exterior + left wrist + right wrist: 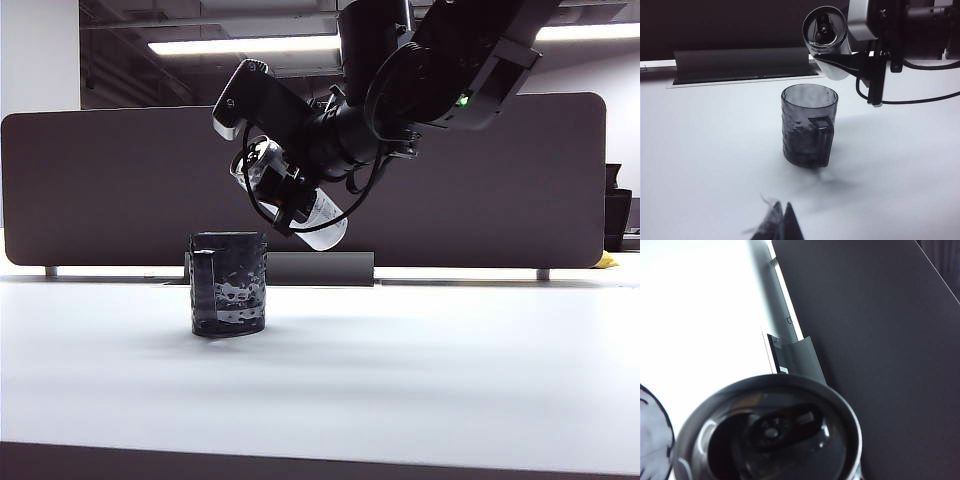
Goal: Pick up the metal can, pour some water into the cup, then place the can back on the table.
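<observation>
The metal can (318,212) hangs tilted in the air, above and a little right of the cup (229,284). My right gripper (283,198) is shut on it round the middle. In the left wrist view the can (826,30) turns its opened top toward the camera, with a dark finger (842,62) across its side and the dimpled cup (808,125) upright below. The right wrist view is filled by the can's top (770,432), with the cup's rim (652,440) beside it; the fingers are hidden there. I see no water stream. My left gripper (783,214) is shut, low over the table (705,150), short of the cup.
A dark brown divider panel (100,190) runs along the back of the white table (420,380). A low dark box (320,268) lies at its foot behind the cup. The right arm (450,60) reaches in from the upper right.
</observation>
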